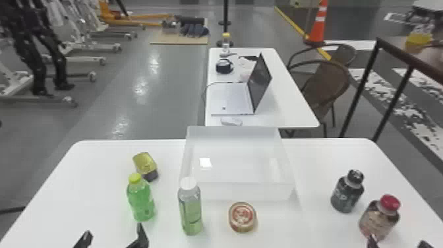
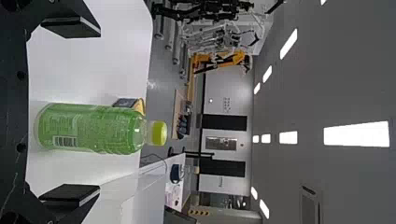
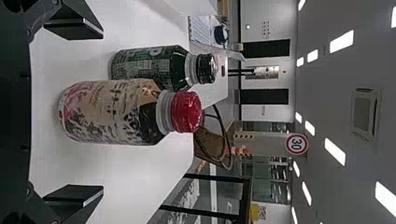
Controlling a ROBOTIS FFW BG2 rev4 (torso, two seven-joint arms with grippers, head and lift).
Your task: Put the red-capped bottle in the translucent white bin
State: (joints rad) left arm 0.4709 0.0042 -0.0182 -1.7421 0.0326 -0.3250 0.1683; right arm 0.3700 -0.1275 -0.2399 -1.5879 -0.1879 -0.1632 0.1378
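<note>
Toward the near right corner of the white desk (image 1: 316, 158), the red-capped bottle (image 1: 379, 219) stands upright, outside the translucent white bin (image 1: 240, 191), which sits by the middle of the far edge. The right gripper (image 1: 398, 242) is at the near edge, fingers spread and holding nothing, with the bottle ahead of it. A dark bottle (image 1: 347, 191) with a black cap stands just beyond, nearer the bin. By the near left corner, the left gripper (image 1: 113, 232) is likewise unclenched and free of any load, facing a green bottle (image 1: 141, 201); a yellow-and-black item (image 1: 145, 165) is just behind that. Between the bin and the near edge are a white-capped bottle (image 1: 191, 211) and a red-and-gold container (image 1: 242, 217).
</note>
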